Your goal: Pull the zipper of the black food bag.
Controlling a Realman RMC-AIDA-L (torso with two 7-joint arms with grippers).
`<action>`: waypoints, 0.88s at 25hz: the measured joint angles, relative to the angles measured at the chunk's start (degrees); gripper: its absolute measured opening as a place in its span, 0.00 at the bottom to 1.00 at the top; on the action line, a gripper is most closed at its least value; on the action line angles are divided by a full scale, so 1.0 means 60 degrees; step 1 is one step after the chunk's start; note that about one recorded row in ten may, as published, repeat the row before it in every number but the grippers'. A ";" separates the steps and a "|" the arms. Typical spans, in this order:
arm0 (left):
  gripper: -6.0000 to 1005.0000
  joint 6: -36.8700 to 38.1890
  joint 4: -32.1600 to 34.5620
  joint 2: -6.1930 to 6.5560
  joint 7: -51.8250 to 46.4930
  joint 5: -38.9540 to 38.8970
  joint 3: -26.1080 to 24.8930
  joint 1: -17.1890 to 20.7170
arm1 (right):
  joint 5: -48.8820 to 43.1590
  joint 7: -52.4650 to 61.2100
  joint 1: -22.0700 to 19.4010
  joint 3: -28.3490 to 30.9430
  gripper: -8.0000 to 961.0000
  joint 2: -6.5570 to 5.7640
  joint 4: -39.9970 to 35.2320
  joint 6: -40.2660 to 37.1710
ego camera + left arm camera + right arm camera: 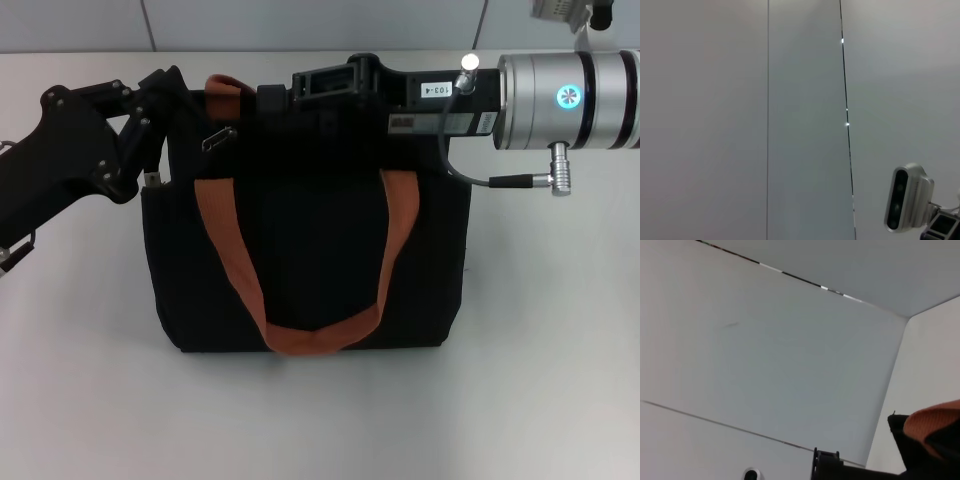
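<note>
The black food bag stands on the white table, one orange-brown strap hanging down its front. A small silver zipper pull lies on the bag's top near the left end. My left gripper is against the bag's upper left corner. My right gripper reaches in from the right along the bag's top edge and ends just right of the zipper pull. The right wrist view shows only a bit of strap and black fabric. The left wrist view shows neither the bag nor the zipper.
The white table runs all round the bag, with a grey wall behind it. The right arm's silver wrist and cable hang over the bag's right top corner. A grey camera unit shows against the wall in the left wrist view.
</note>
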 joint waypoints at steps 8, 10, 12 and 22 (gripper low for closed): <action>0.07 0.0085 0.0000 -0.0019 -0.0053 0.0000 0.0003 -0.0043 | 0.0002 0.0190 0.0314 -0.0686 0.33 0.0084 0.0262 0.0125; 0.07 0.0102 -0.0012 -0.0023 -0.0055 0.0000 0.0008 -0.0046 | 0.0002 0.0190 0.0385 -0.0738 0.33 0.0088 0.0359 0.0195; 0.07 0.0167 -0.0063 -0.0027 -0.0052 0.0000 0.0021 -0.0051 | 0.0002 0.0190 0.0569 -0.0881 0.33 0.0092 0.0588 0.0399; 0.07 0.0416 -0.0169 -0.0030 0.0022 0.0002 0.0077 -0.0024 | 0.0611 0.0108 0.0554 -0.1213 0.33 0.0113 0.0684 0.0738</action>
